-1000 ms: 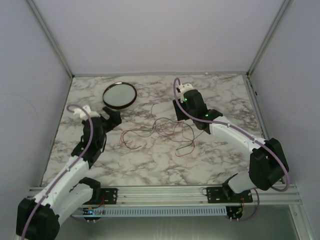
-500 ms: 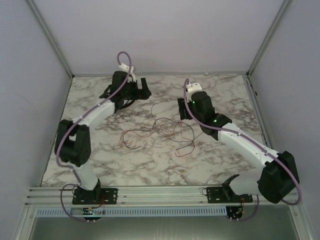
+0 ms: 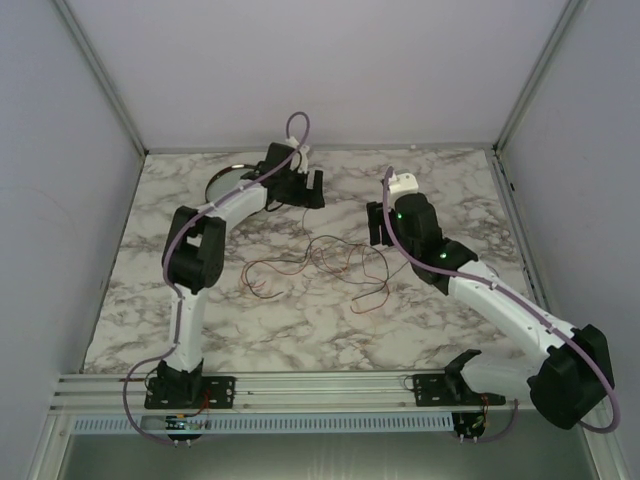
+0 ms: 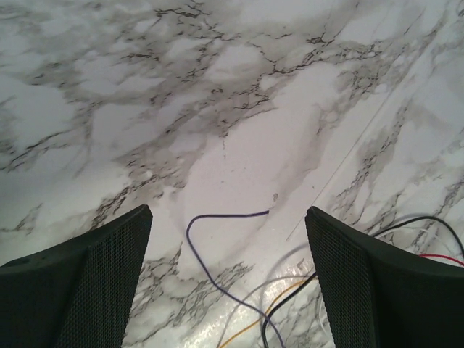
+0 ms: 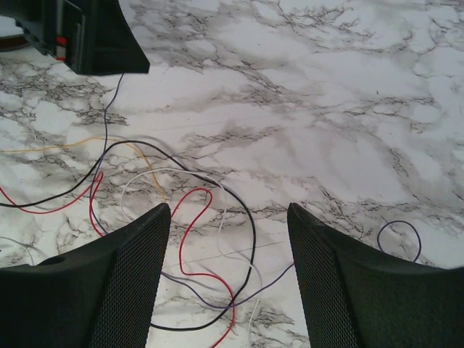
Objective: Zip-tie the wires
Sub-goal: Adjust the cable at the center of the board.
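Observation:
The wires lie in a loose tangle on the middle of the marble table. Up close they are red, black, white, purple and yellow strands. My left gripper reaches over the far side of the table, just beyond the tangle's far end. In the left wrist view it stands open above a purple wire end. My right gripper hovers at the tangle's right side. Its own view shows it open over crossing loops of the wires, holding nothing.
A round dark-rimmed dish sits at the far left, partly hidden by the left arm. The left gripper's black body shows at the top left of the right wrist view. Grey walls close the table on three sides.
The left arm has swung from the near left out to the far side and rightward past the dish, up to the wires. The right gripper has drifted a little right, its jaws wider.

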Robot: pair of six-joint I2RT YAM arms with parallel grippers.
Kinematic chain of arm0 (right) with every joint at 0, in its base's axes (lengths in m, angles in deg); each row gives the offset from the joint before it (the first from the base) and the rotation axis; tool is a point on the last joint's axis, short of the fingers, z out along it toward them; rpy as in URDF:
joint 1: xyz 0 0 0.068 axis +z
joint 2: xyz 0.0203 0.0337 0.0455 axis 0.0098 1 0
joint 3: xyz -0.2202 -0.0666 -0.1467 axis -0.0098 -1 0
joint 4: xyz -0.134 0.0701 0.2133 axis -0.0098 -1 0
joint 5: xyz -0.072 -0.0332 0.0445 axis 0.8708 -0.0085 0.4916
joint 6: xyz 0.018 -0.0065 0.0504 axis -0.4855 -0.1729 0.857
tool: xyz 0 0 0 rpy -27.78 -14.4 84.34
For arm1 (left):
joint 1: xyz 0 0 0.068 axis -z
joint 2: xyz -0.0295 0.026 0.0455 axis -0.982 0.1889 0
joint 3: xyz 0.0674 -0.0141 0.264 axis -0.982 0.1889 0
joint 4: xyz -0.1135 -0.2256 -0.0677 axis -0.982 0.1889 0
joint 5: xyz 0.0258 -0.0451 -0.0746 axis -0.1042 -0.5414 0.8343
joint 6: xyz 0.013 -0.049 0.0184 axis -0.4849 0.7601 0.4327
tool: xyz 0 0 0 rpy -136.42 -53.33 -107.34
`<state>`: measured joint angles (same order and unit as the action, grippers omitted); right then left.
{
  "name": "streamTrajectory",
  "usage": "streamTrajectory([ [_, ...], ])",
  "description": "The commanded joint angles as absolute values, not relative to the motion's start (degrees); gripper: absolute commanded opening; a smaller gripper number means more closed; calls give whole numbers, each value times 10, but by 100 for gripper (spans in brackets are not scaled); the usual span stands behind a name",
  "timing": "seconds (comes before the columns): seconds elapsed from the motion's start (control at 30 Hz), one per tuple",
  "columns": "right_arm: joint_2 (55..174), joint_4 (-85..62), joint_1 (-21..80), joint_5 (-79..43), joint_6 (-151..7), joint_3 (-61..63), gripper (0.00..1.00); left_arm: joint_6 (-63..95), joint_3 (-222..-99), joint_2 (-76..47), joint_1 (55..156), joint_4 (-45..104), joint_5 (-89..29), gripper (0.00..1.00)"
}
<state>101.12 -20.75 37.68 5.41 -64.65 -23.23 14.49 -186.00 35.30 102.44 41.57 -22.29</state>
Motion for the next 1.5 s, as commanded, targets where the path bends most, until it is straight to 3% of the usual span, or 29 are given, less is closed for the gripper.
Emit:
streamTrajectory([
  [0.0, 989, -192, 372, 69, -638, -238, 66, 109, -1906, 384, 1037, 474, -238, 87],
  [0.33, 990, -193, 368, 69, -638, -238, 67, 94, -1926, 418, 1053, 493, -293, 69],
  [0.7, 980, -198, 366, 70, -630, -242, 67, 98, -1914, 417, 1057, 446, -313, 43],
  [0.77, 976, -199, 367, 71, -630, -244, 67, 102, -1913, 417, 1057, 438, -307, 34],
  [0.83, 974, -200, 366, 73, -630, -244, 67, 103, -1907, 406, 1057, 433, -310, 17],
  [0.93, 973, -201, 367, 75, -631, -245, 67, 104, -1874, 372, 1057, 409, -318, 1],
  [1.47, 1012, -201, 367, 66, -637, -243, 67, 182, -1664, 104, 1057, 344, -470, 0],
])
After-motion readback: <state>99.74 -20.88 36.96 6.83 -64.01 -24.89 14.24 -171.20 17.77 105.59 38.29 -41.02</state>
